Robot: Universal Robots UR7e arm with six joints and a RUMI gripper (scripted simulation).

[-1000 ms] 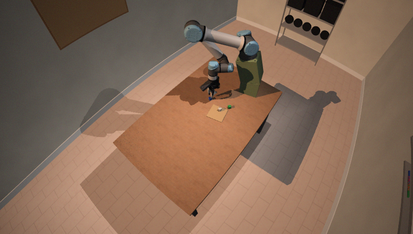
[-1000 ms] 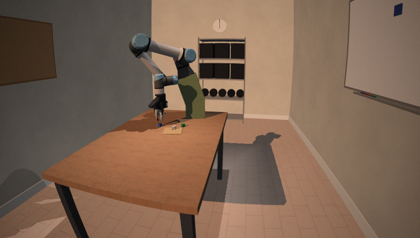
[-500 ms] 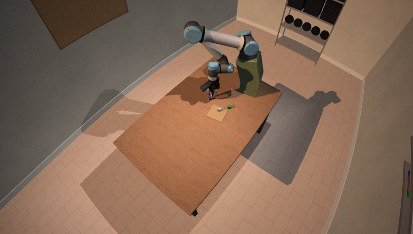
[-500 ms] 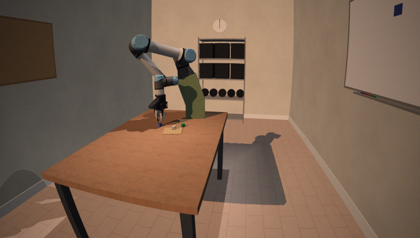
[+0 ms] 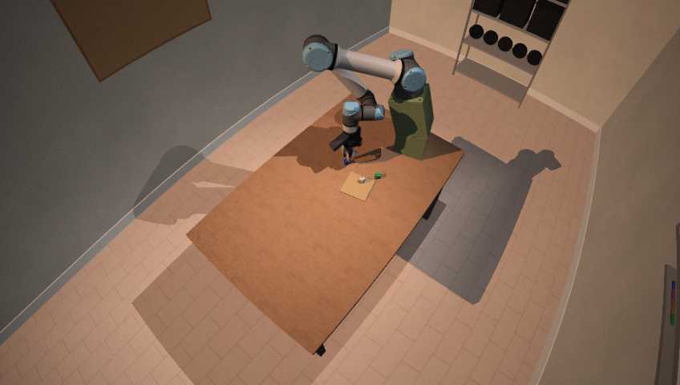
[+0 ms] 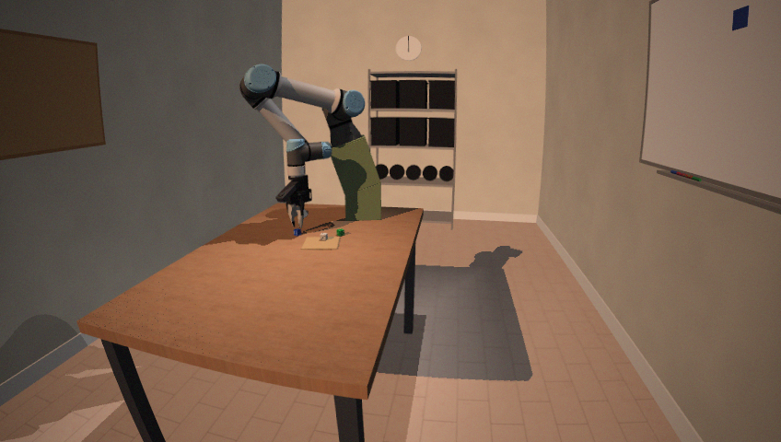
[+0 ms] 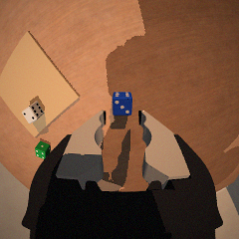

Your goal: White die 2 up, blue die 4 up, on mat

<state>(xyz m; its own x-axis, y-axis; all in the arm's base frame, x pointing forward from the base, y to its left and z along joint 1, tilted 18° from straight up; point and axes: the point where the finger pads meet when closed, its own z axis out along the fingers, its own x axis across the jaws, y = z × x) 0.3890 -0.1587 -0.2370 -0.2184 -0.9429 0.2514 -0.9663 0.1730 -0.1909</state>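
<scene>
The blue die (image 7: 121, 103) sits on the bare table, off the mat, in the arm's shadow. It also shows in the top and exterior views (image 5: 345, 162) (image 6: 297, 232). My gripper (image 7: 121, 112) (image 5: 349, 155) (image 6: 297, 223) hangs straight above it, fingers pointing down and partly open, with nothing between them. The fingertips are just above the die, one on each side. The white die (image 7: 32, 112) (image 5: 362, 179) sits flat on the tan mat (image 7: 37, 82), near its edge. The green die (image 7: 42, 149) (image 5: 377, 176) sits on the table just off the mat.
The arm's green pedestal (image 5: 410, 126) stands at the table's far end, behind the dice. The mat (image 5: 358, 185) lies between the blue die and the green die's side. A shelf (image 6: 412, 142) stands against the back wall.
</scene>
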